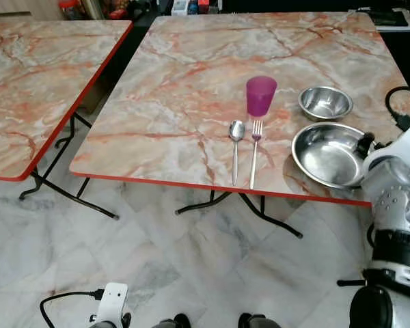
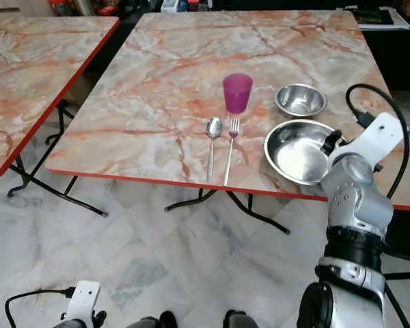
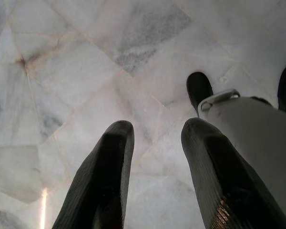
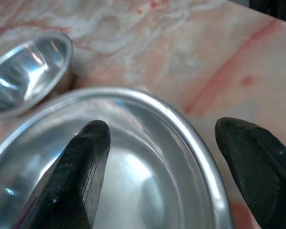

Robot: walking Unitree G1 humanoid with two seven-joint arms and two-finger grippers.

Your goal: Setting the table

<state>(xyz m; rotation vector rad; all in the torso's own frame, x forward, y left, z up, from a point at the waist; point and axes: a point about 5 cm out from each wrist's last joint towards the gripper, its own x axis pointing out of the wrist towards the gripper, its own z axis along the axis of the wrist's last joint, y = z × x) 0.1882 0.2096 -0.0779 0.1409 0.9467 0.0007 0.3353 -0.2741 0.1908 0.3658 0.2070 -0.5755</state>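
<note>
On the marble table [image 1: 191, 82] stand a purple cup [image 1: 261, 96], a spoon [image 1: 236, 147] and a fork [image 1: 255, 154] side by side in front of it, a small steel bowl [image 1: 325, 102] and a large steel bowl [image 1: 328, 154] near the front edge. My right gripper [image 4: 162, 138] is open at the large bowl's [image 4: 133, 162] right rim: one finger hangs over the inside, the other outside above the tabletop. The small bowl [image 4: 28, 67] lies just beyond. My left gripper [image 3: 157, 131] hangs idle and open over the floor.
A second marble table [image 1: 41, 75] with a red edge stands to the left, a narrow gap between the two. Black folding legs [image 1: 260, 212] reach out under the near table. Marble floor tiles [image 1: 191, 266] spread in front; my feet [image 1: 249, 320] show at the bottom.
</note>
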